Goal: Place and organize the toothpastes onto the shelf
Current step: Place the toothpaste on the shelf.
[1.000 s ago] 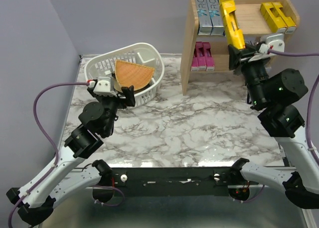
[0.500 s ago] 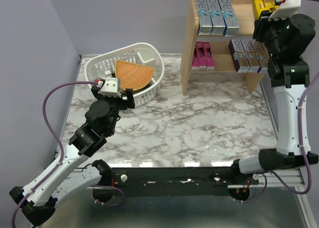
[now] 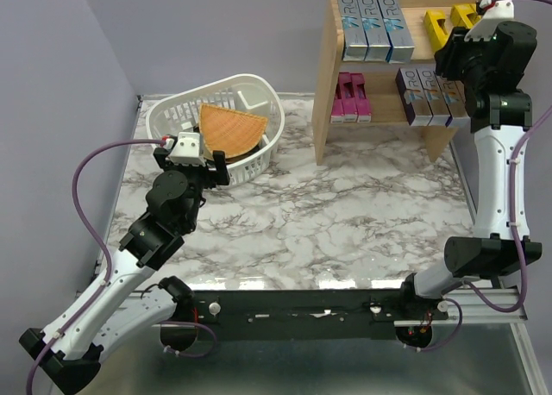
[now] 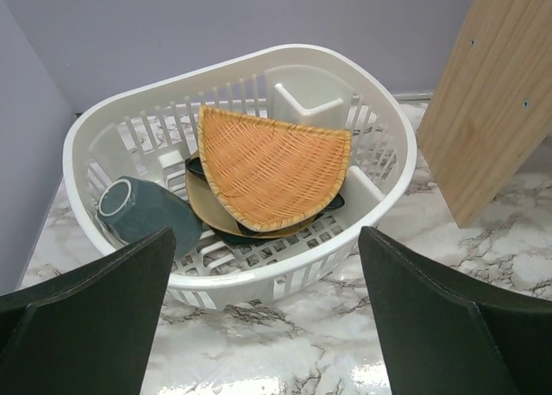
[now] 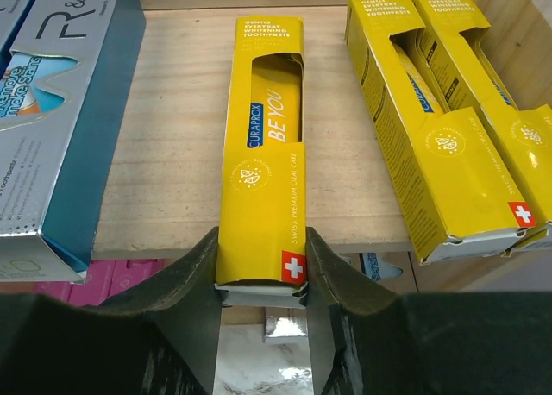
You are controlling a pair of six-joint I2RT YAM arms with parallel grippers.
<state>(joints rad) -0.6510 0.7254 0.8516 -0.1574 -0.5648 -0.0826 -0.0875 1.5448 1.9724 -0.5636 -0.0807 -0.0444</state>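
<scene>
My right gripper [image 5: 261, 274] is shut on the near end of a yellow toothpaste carton [image 5: 263, 162]. The carton lies flat on the top board of the wooden shelf [image 5: 172, 153]. Two more yellow cartons [image 5: 414, 128] lie to its right and blue-silver cartons [image 5: 60, 110] to its left. In the top view the right gripper [image 3: 448, 48] is at the shelf [image 3: 326, 84] top tier, by the yellow carton [image 3: 435, 24]. Pink cartons [image 3: 351, 97] and purple-silver cartons [image 3: 427, 93] sit on the lower tier. My left gripper [image 4: 263, 240] is open and empty, facing the basket.
A white slotted basket [image 3: 172, 115] stands at the back left, holding an orange woven wedge [image 3: 228, 129], a dark cup [image 4: 138, 210] and plates. The left gripper [image 3: 216, 166] hovers just in front of it. The shelf's side panel [image 4: 496, 93] is at the right.
My right arm has lowered the yellow carton onto the top tier and laid it left of the other yellow ones. The left arm barely shifted.
</scene>
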